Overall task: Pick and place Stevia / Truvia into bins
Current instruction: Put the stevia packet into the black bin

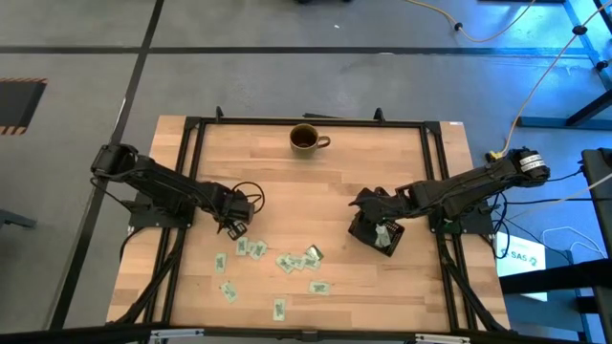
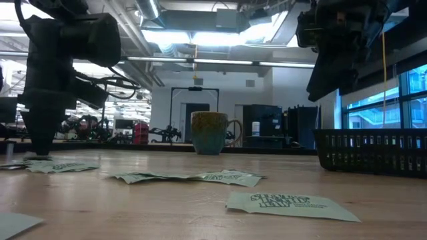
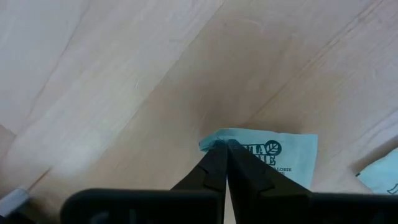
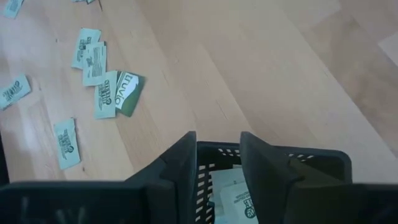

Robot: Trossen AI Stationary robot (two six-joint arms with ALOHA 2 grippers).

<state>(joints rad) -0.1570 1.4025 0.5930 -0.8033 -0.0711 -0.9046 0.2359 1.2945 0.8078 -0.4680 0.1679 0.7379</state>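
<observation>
**Left fingers pinch a sachet while the right arm hangs over the tray**

The left gripper (image 3: 225, 148) is down on the wooden counter (image 1: 287, 182), at the left end of the scattered sachets (image 1: 277, 268). Its fingers (image 3: 211, 165) are pressed together on the edge of one pale green sachet (image 3: 280, 158), which lies flat on the wood; another sachet's corner shows just beside it. In the high view this gripper (image 1: 232, 227) sits just above the loose spread of packets.

The right gripper (image 4: 217, 152) hangs over the black tray (image 4: 336, 163) near the counter's right side, its fingers (image 4: 186, 162) spread apart with nothing between them. Several sachets already lie inside the tray (image 1: 378, 234), visible through its open top.

The remaining packets lie in a loose band across the middle of the counter, between the two arms, a few overlapping. A brown mug (image 1: 306, 139) stands upright near the far edge, well apart from the sachets.
</observation>
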